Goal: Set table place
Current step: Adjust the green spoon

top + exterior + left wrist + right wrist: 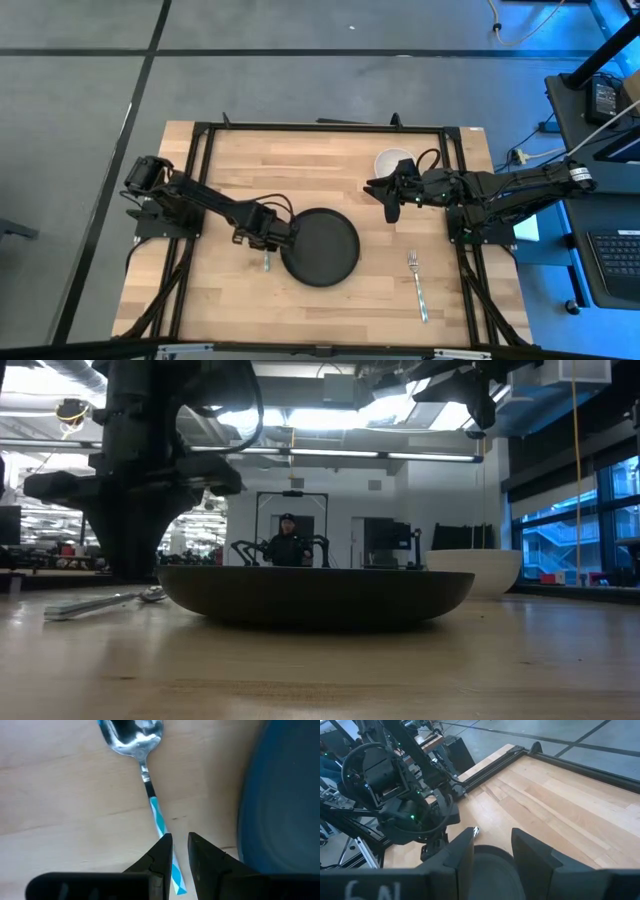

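Note:
A black round plate [320, 246] sits on the pale wood table [230, 170]. A spoon [150, 790] with a blue-and-white striped handle lies flat on the table just left of the plate, and also shows in the low view as the spoon [100, 602]. My left gripper [179, 840] points down over the handle's free end, its fingers a narrow gap apart. My right gripper [390, 200] hangs open in the air between the plate and a white bowl [393, 162]. The right wrist view shows the right gripper [492, 847] looking over the plate [490, 870]. My left gripper comes from above, its fingers on either side of the spoon handle's free end [176, 872]. The handle runs slantwise under the fingertip [165, 845] and shows through the gap. Whether the fingers touch it, I cannot tell. The spoon lies flat on the table.
A fork [417, 285] lies on the table right of the plate, near the near edge. The white bowl [475, 570] stands by the far right corner. A black metal frame [320, 127] runs around the tabletop. A person [288, 542] is in the room beyond the table.

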